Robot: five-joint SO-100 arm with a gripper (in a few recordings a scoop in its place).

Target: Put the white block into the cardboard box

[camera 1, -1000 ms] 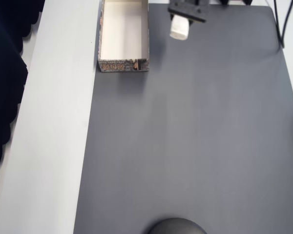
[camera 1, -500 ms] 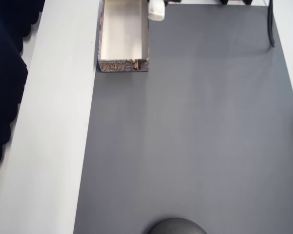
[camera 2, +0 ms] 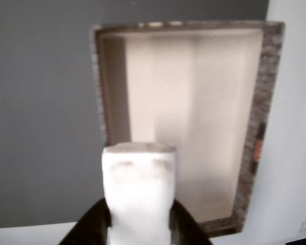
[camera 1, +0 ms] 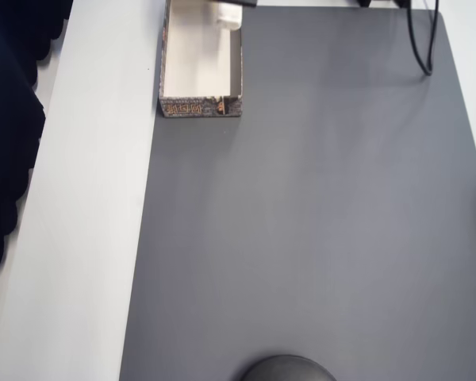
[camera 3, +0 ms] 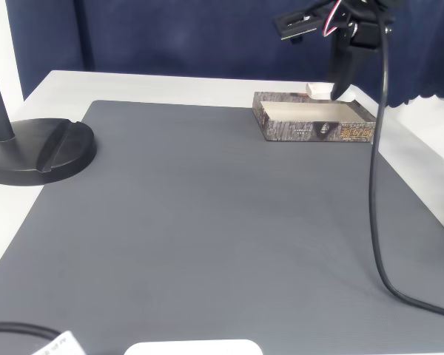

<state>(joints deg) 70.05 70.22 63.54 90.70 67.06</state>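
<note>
A: Where's the white block [camera 2: 138, 191] right now?

B: Clamped in the gripper [camera 2: 138, 224]. In the wrist view the dark fingers [camera 2: 94, 224] press on its two sides and the block sticks out ahead of them. In the overhead view only its lower end shows [camera 1: 228, 16], at the top edge of the picture.

A: And the cardboard box [camera 2: 265, 102]?

B: Directly ahead of and below the gripper. In the wrist view the block's tip lies over the cream floor near the box's left wall, toward the near end. In the fixed view the block [camera 3: 320, 90] hangs just above the back rim of the box [camera 3: 311, 130], apart from the floor as far as I can tell.

A: So which step is this?

B: I'd judge it the end of the carry: the block is over the opening, not yet let go. The box sits at the edge of the dark mat [camera 1: 317, 222], right where the pale bench [camera 1: 95, 198] begins.

A: What does the next move need?

B: Probably a small shift further in from that wall, so the block cannot catch the rim, then a short lowering and parting the fingers. A cable [camera 3: 376, 185] hangs beside the gripper and trails across the mat; it looks clear of the box.
</note>
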